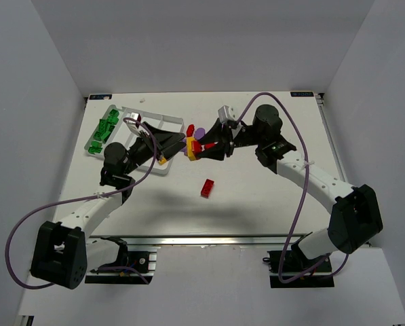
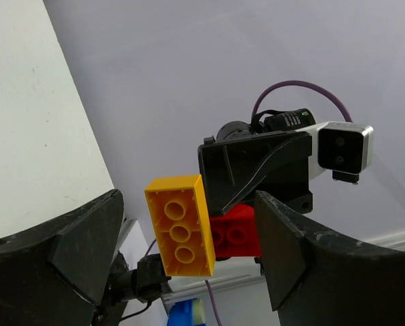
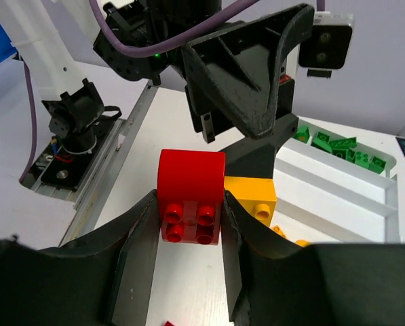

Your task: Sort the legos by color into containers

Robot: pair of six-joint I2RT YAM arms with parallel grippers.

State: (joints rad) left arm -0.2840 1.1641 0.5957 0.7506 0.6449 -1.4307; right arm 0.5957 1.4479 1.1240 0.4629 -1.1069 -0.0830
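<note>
Right gripper (image 3: pixel 188 207) pinches a red brick (image 3: pixel 190 178), with a yellow brick (image 2: pixel 180 224) stuck to its far side. Left gripper (image 2: pixel 188 221) spread wide either side of the yellow one; I see gaps. Both bricks aloft just beside the white tray (image 1: pixel 163 122).

Table (image 1: pixel 256 204) plain white; tray (image 1: pixel 163 122) white; green bricks (image 1: pixel 102 132) bright glossy green, all one shade; yellow brick (image 2: pixel 178 224) warm yellow, nearer orange in the right wrist view, unmarked; red brick (image 3: pixel 190 195) solid glossy red; loose red brick (image 1: pixel 207 187) the same red; purple brick (image 1: pixel 199 132) pale violet; left gripper (image 2: pixel 188 244) and right gripper (image 3: pixel 188 238) matte black; cable (image 2: pixel 290 85) purple; camera (image 2: pixel 341 146) white housing, dark grey face; walls (image 1: pixel 188 47) pale grey, unpatterned; rail (image 1: pixel 209 241) silver.
</note>
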